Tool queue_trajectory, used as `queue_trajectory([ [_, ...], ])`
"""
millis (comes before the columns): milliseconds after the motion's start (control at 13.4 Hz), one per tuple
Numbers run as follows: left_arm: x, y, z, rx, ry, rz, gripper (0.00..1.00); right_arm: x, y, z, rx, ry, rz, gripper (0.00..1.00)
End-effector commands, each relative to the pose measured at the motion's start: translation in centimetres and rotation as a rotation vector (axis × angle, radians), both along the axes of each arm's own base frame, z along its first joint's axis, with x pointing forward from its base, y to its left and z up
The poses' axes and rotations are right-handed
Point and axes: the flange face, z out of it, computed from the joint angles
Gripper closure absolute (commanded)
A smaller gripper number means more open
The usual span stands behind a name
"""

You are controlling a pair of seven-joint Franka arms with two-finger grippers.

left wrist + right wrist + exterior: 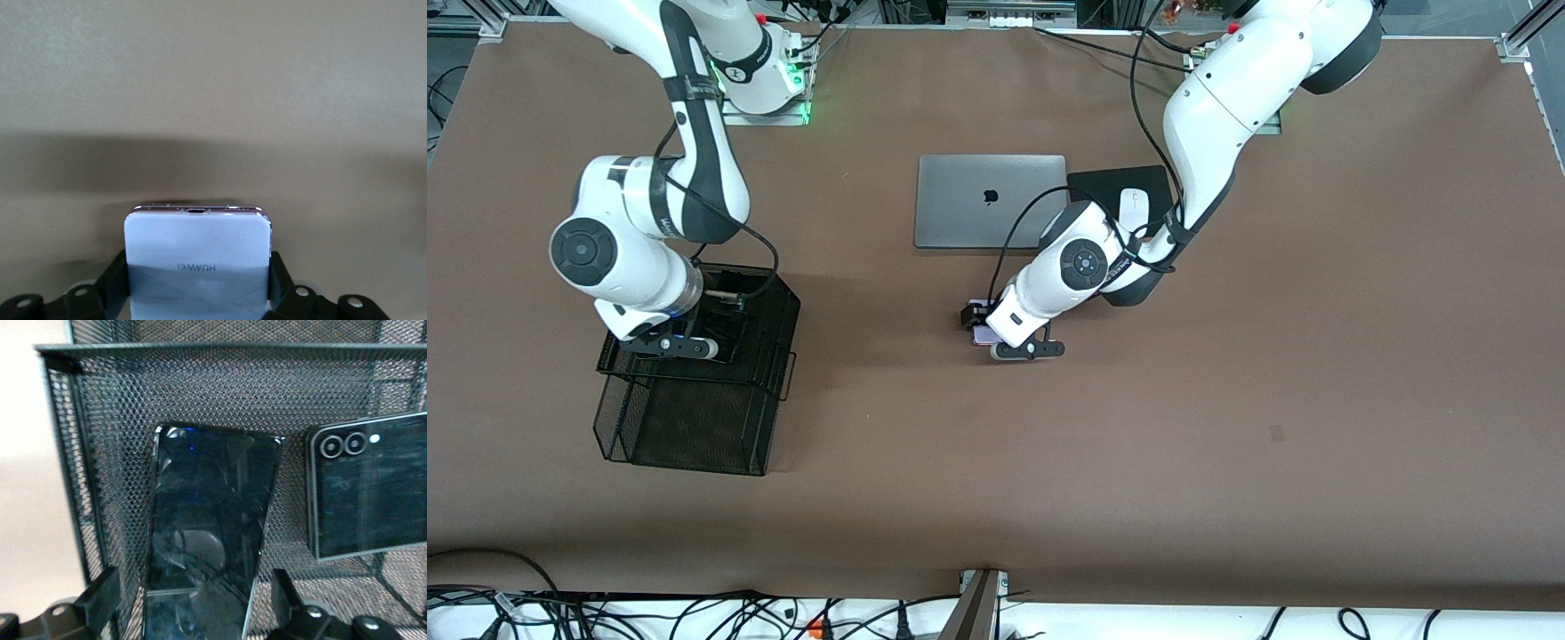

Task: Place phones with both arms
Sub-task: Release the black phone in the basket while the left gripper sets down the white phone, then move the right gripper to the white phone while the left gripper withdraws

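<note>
While the left arm's wrist is covering most of it in the front view, the pale lilac-white phone is showing only as a sliver on the brown table, nearer the front camera than the grey laptop. The left gripper is sitting low over it, and the left wrist view is showing its fingers pressing against both side edges of the phone, gripping it. Its inner end is cut off there; the end with the port is pointing away from the wrist, and the phone's long axis is running along the gripper's reach, straight between the fingers.

The right gripper is hanging inside the black mesh basket toward the right arm's end of the table. Its fingers are standing apart on either side of the long slim black phone without clamping it, spread wide. That phone is leaning lengthwise against the mesh wall, its lower end cut off. Beside it the squarish black phone is resting in the same basket, partly out of frame, camera lenses uppermost. In the front view both are hard to make out under the arm.
</note>
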Motion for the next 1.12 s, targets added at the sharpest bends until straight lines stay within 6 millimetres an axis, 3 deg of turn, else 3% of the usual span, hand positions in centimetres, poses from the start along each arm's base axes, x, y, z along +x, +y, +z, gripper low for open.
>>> queue_trajectory([
  [0, 1.1, 0.1, 1.1, -0.018, -0.016, 0.02, 0.0, 1.5, -0.6, 6.1, 0.042, 0.023, 0.02, 0.0],
  [224, 2.9, 2.3, 4.2, -0.006, -0.016, 0.039, 0.0, 2.3, 0.9, 11.2, 0.039, 0.04, 0.033, 0.0],
  [447, 5.6, 8.2, 8.6, 0.097, 0.049, 0.024, 0.0, 2.5, 3.2, 12.7, 0.033, 0.019, 0.014, 0.0],
  [671, 6.0, 12.5, 11.3, 0.316, 0.037, -0.126, 0.0, 1.2, 10.4, 11.7, 0.01, 0.011, -0.032, 0.0],
  [820, 6.7, 16.4, 13.3, 0.435, 0.04, -0.205, 0.0, 0.0, 17.7, 9.4, -0.008, -0.017, -0.009, 0.0],
  [1043, 8.9, 24.9, 18.2, 0.503, 0.019, -0.322, 0.0, -2.1, 27.7, 5.9, 0.006, -0.071, -0.035, 0.0],
])
